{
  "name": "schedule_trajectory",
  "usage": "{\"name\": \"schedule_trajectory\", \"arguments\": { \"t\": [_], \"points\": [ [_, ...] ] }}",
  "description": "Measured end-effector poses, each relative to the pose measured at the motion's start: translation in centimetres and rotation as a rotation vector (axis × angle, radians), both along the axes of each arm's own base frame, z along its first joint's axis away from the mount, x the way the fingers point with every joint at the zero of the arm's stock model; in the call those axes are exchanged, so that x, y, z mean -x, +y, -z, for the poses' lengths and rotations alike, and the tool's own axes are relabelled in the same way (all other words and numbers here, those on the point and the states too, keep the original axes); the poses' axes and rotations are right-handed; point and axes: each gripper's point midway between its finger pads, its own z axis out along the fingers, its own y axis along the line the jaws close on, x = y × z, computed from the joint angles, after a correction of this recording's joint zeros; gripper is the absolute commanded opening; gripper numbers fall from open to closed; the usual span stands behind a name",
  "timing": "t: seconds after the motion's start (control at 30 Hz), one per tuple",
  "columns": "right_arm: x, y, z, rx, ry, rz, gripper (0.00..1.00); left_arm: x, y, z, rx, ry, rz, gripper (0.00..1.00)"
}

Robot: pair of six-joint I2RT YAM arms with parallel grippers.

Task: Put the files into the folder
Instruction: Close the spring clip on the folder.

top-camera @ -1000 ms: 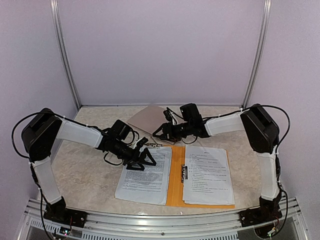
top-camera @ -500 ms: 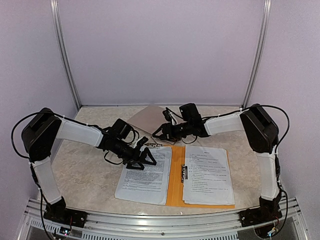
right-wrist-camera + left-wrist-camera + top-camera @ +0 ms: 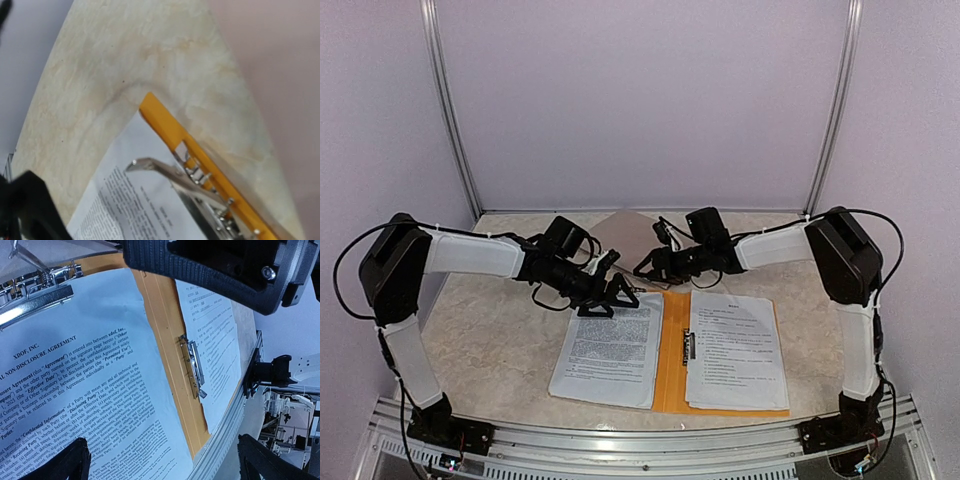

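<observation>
Two lots of files lie flat by the hands. One sheet (image 3: 610, 352) is directly under the left hand (image 3: 617, 298) and runs back toward its wrist. The other (image 3: 736, 350) sits well off to that hand's right, on the open orange folder (image 3: 670, 388). The folder's bare strip, with a small metal fastener (image 3: 192, 365), runs between the two.

The left hand hovers with its fingers spread as wide as they go, holding nothing. The right hand (image 3: 642, 268) hangs just beyond it, fingers partly apart with bench and the folder's top end showing below them.

Just ahead of the left fingertips, the sheet's far edge meets the metal clip (image 3: 35, 292) of the orange folder (image 3: 615, 232). I cannot tell whether the paper is pinched there.

I judge the paper to be very light, thin and floppy. It should slide easily on the smooth folder and crease under a hard pinch. Lying flat, it gives the fingers no edge to close on. The likeliest hold is a free corner or the side edge nearest the hand, with one finger pressing and dragging to raise a buckle before the hand closes gently. If the clip does bite the sheet, pulling could tear it.
</observation>
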Motion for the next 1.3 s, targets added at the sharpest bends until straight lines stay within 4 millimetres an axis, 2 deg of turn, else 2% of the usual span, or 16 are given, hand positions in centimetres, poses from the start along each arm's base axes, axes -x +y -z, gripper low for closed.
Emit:
{"name": "schedule_trajectory", "arguments": {
  "t": [0.07,0.17,0.37,0.53,0.63,0.77,0.97,1.3],
  "points": [
    [-0.1,-0.4,-0.1,0.002,-0.002,0.007,0.59,-0.4,0.2,-0.7,-0.002,-0.018,-0.014,0.98],
    [-0.3,-1.1,-0.4,0.006,-0.011,0.021,0.59,-1.6,0.6,-2.1,-0.018,-0.062,-0.052,0.91],
    [-0.7,-2.1,-1.4,0.006,-0.039,0.038,0.58,-5.5,2.3,-4.3,-0.099,-0.182,-0.152,0.8],
    [-0.8,-2.6,-1.2,0.015,-0.042,0.046,0.58,-8.6,3.4,-6.5,-0.157,-0.266,-0.224,0.6],
    [-0.8,-3.0,-1.0,0.023,-0.041,0.05,0.58,-10.3,3.5,-7.1,-0.197,-0.307,-0.249,0.52],
    [-0.9,-3.5,-1.2,0.027,-0.048,0.056,0.58,-11.9,3.6,-6.3,-0.267,-0.325,-0.257,0.48],
    [-0.8,-3.8,-1.8,0.024,-0.062,0.056,0.58,-12.6,3.6,-3.8,-0.345,-0.295,-0.229,0.46],
    [-0.1,-4.2,-0.5,0.044,-0.038,0.052,0.57,-13.5,1.9,-2.2,-0.417,-0.298,-0.165,0.42]
  ]
}}
